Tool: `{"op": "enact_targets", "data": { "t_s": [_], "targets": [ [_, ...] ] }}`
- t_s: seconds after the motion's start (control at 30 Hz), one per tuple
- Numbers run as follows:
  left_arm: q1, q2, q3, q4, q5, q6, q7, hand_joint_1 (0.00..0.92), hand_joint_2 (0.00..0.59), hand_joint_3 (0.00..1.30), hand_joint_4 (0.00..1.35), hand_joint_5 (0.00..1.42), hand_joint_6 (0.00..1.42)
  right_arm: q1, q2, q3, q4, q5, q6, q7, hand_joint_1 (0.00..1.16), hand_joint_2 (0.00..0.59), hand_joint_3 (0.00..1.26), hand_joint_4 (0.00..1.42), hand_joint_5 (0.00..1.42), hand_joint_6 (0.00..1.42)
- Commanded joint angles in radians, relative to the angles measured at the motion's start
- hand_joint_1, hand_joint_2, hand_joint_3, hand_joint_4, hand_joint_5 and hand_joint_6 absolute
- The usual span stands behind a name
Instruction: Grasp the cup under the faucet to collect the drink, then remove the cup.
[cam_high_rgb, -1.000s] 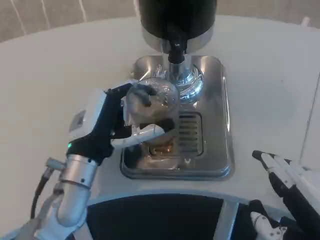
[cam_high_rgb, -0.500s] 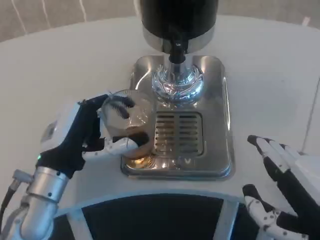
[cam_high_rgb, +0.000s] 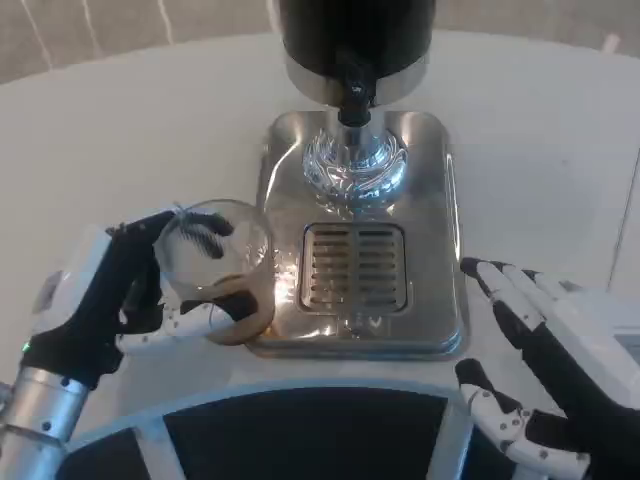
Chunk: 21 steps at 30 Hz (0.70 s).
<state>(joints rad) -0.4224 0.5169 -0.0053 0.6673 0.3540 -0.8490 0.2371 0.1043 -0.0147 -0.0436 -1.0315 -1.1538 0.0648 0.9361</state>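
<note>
Now my left hand (cam_high_rgb: 110, 295) has the cup (cam_high_rgb: 215, 268) wrapped in its fingers — I see it has pulled away from the faucet (cam_high_rgb: 352, 90) since a second ago, off the grate (cam_high_rgb: 357, 265) and out past the steel tray's (cam_high_rgb: 440, 200) left edge. Brown drink sits in the bottom. My right hand (cam_high_rgb: 545, 375) has crept closer to the tray — fingers spread, holding nothing
</note>
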Motion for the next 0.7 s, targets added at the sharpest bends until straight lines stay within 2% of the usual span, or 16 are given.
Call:
{"op": "enact_targets", "data": {
  "t_s": [0.03, 0.33, 0.5, 0.7],
  "targets": [
    [0.047, 0.019, 0.042, -0.06, -0.039, -0.02, -0.017, 0.541, 0.08, 1.02, 1.24, 1.38, 1.42, 0.001, -0.017, 0.036, -0.006, -0.014, 0.0, 0.001, 0.25, 0.561, 0.01, 0.0, 0.0, 0.0],
    [0.145, 0.018, 0.083, -0.177, -0.058, -0.011, -0.06, 0.538, 0.077, 1.02, 1.24, 1.38, 1.42, 0.042, -0.035, 0.107, -0.016, -0.062, -0.06, -0.019, 0.24, 0.571, 0.0, 0.0, 0.0, 0.0],
    [0.201, 0.018, 0.096, -0.249, -0.07, -0.007, -0.092, 0.537, 0.071, 1.02, 1.24, 1.38, 1.42, 0.082, -0.02, 0.149, -0.016, -0.091, -0.105, -0.034, 0.23, 0.575, 0.0, 0.0, 0.0, 0.0],
    [0.257, 0.014, 0.105, -0.32, -0.087, -0.01, -0.135, 0.541, 0.066, 1.02, 1.22, 1.38, 1.42, 0.125, -0.002, 0.173, -0.016, -0.104, -0.149, -0.053, 0.23, 0.584, 0.0, 0.0, 0.0, 0.0]
  ]
}}
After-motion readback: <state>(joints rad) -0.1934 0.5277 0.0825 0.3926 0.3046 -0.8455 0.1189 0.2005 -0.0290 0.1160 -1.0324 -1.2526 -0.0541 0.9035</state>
